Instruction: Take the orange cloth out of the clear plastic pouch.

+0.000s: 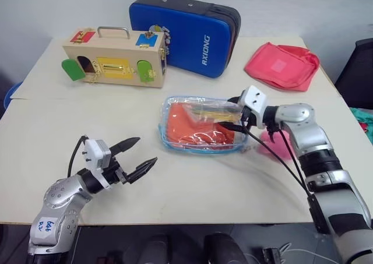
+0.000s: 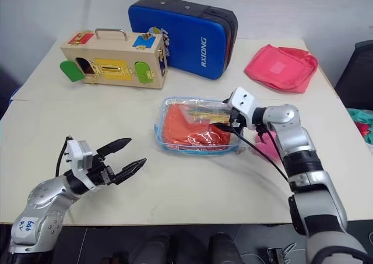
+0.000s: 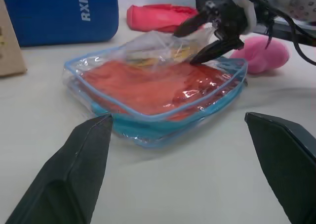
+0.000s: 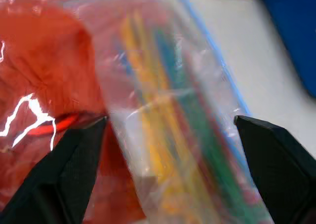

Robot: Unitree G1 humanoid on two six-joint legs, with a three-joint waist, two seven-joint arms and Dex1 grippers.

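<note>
While the pouch (image 1: 198,124) lies flat near the table (image 1: 52,118) centre, its long axis runs left to right across the robot's view, blue zipper edging all round. Cloth (image 1: 195,127) inside it, spread flat, filling most of the pouch; a bundle of thin yellow and green sticks (image 4: 163,135) lies over it toward the far edge.

Right gripper (image 1: 236,117) at the pouch's right end, pointing leftward and slightly down. Jaws apart, straddling loose clear plastic at that end; whether they pinch it, cannot tell.

Left gripper (image 1: 135,156) near the front-left of the table, well apart from the pouch, aimed toward it. Jaws wide open, holding nothing.

Behind: blue case (image 1: 186,34), wooden box (image 1: 113,63), red bag (image 1: 282,66). Pink toy (image 3: 266,53) just beside the pouch's right end.
</note>
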